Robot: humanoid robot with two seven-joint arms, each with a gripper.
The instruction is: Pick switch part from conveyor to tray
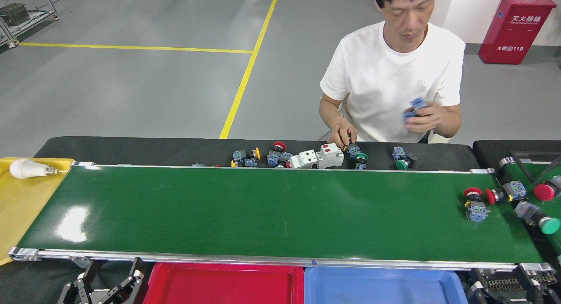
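The conveyor (271, 207) is a wide glossy green belt with silver rails across the head view. At its right end lies a red-capped switch part (475, 204) with a blue base. A second red-capped one (504, 193) sits at the roller, and a blurred green-capped one (537, 217) is just beyond it. A red tray (223, 285) and a blue tray (381, 287) sit below the near rail. My left gripper (113, 274) rests at the bottom left, fingers apart and empty. My right gripper (508, 287) is dark at the bottom right, far below the parts.
A person in a white shirt sits behind the belt, holding a blue part (415, 109) in a raised hand. Several switch parts and white breakers (315, 157) lie on the black table. A yellow tray (17, 207) with a light bulb (26, 168) is at left. A narrower belt (543, 177) feeds from the right.
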